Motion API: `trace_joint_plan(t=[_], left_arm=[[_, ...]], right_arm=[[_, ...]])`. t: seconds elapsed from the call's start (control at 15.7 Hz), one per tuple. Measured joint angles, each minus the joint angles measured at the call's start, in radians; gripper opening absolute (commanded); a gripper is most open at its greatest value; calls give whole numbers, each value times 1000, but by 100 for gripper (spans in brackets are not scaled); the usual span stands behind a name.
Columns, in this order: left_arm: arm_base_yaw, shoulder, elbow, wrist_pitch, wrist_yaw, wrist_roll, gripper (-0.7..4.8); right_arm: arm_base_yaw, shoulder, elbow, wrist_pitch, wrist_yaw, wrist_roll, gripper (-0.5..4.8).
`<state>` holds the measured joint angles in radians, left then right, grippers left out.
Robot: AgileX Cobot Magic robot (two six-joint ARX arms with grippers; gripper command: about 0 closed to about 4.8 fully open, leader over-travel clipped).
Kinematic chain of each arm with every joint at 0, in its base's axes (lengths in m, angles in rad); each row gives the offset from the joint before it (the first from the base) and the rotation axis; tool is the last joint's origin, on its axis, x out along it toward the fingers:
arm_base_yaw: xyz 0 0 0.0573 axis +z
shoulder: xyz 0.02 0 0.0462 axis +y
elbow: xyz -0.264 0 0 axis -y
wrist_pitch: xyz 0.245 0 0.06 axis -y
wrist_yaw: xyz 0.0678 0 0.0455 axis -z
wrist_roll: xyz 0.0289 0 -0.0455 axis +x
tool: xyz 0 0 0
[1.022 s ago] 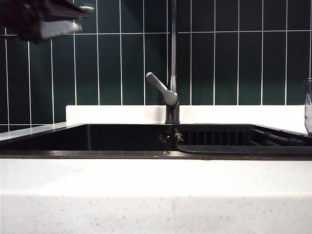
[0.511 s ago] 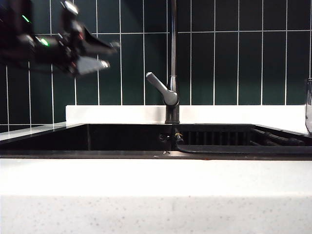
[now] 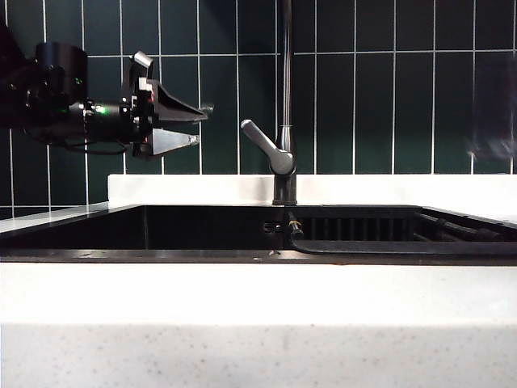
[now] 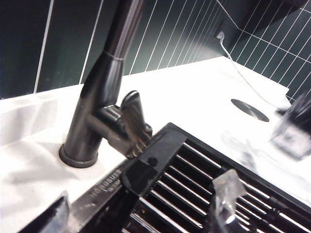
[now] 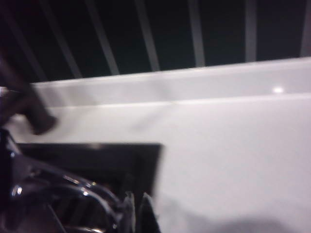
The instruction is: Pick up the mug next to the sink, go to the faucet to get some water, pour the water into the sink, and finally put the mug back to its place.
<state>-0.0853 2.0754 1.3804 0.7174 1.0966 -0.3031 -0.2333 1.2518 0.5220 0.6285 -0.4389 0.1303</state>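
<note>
The grey faucet (image 3: 284, 97) (image 4: 104, 87) rises behind the black sink (image 3: 202, 230) (image 4: 160, 145), its lever (image 3: 266, 145) angled left. My left gripper (image 3: 200, 123) (image 4: 141, 213) hangs open and empty just left of the lever, pointing at it. The clear glass mug (image 3: 493, 109) (image 4: 294, 126) is a blur in the air at the far right, above the counter. My right gripper (image 5: 137, 211) has its fingertips nearly together, shut on the mug; shiny glass curves (image 5: 63, 191) show beside them. The right arm itself cannot be made out in the exterior view.
White speckled countertop (image 3: 258, 323) runs along the front and behind the sink. Dark green tiles (image 3: 371, 97) form the back wall. A black ribbed rack (image 4: 218, 170) fills the sink's right part. A round hole (image 4: 250, 109) and white cable (image 4: 233, 63) lie on the counter.
My left arm came down from the upper left corner and moved right toward the faucet lever, jaws open. The mug left its spot at the right edge and now blurs higher up.
</note>
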Motion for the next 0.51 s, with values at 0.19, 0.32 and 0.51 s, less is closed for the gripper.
trace_joint_plan(t=[0.19,0.32,0.51], left_arm=[[1,65,88,-27,12,2,373],[0,88,120,-39,37,2,373],[-1,92,128,-45,40,31,372]], right_arm=[[122,-25,169,-253,-1,-10,-9],[198,-24,248,-353,12,-23,-9],[299,-23,352,-509,60,-22,-9]])
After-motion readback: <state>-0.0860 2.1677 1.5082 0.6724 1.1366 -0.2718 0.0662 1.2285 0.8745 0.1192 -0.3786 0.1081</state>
